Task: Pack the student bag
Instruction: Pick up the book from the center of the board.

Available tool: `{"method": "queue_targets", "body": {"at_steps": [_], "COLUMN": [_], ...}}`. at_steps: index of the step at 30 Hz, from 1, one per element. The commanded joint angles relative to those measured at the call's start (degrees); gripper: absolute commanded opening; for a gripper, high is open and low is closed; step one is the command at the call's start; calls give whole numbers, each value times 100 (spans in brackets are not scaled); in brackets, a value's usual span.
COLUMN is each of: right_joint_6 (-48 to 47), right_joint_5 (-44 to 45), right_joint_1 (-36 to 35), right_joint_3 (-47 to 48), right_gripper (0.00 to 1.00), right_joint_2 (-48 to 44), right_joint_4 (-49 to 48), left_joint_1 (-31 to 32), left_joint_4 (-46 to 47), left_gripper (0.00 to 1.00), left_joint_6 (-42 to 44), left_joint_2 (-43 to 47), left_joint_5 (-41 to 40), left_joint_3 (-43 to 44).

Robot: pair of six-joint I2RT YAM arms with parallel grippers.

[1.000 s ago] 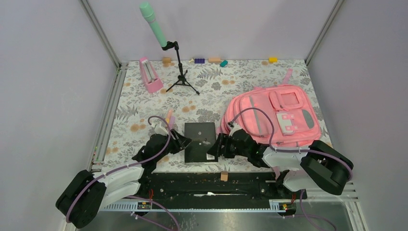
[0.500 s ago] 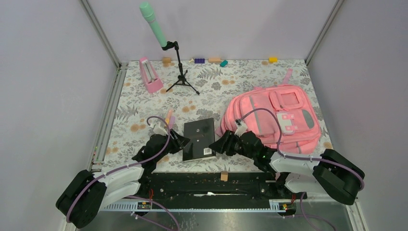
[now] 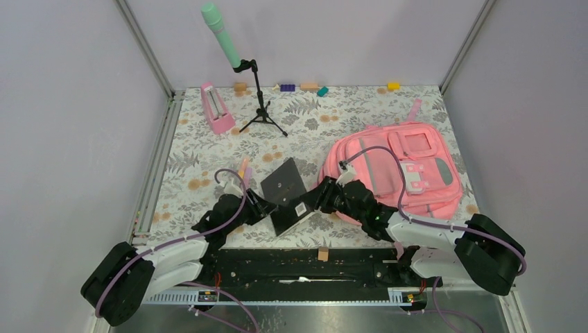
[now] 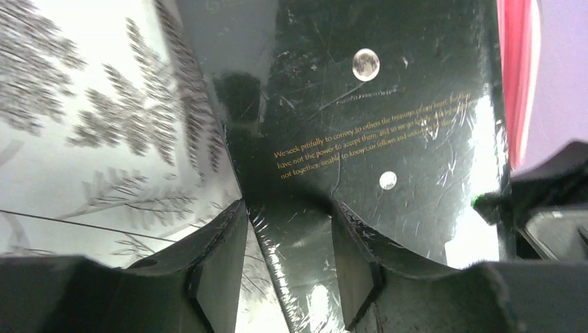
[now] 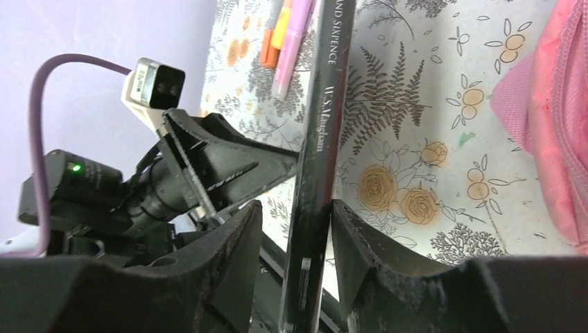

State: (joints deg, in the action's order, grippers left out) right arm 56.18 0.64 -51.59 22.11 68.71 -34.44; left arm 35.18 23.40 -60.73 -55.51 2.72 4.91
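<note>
Book-loading step: left gripper point(image 4: 286, 215) clamped the tilted book point(image 3: 286, 186), right gripper point(image 5: 297, 211) sat astride its spine, grip unclear, bag point(image 3: 399, 166) just right of it; next likely needed a sure hold, then a carry to the bag's opening.

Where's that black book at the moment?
In the overhead view the black book is tilted up near the front middle of the table, between the left hand and right hand, just left of the pink student bag.
</note>
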Motion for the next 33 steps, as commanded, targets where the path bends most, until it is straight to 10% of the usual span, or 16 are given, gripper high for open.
{"method": "queue_targets", "body": {"at_steps": [1,13,21,33], "right_joint_6": [-251,-336,-1240,-2716], "right_joint_5": [-307,-529,378,1602], "right_joint_1": [-202,-266,-264,188], "right_joint_3": [645,729,1087,2716], "right_gripper": [48,0,0,0], "right_joint_2": [90,232,-854,-2199], "right_joint_4": [177,-106,1840,5017], "left_joint_1": [408,428,424,420], "left_joint_4": [1527,1523,10,-1285], "left_gripper": [44,47,91,99], "left_joint_6": [-138,-42,844,1974], "left_joint_2": [71,42,566,294], "left_joint_5": [1434,1515,1276,1658], "left_joint_3": [538,610,1127,2428]}}
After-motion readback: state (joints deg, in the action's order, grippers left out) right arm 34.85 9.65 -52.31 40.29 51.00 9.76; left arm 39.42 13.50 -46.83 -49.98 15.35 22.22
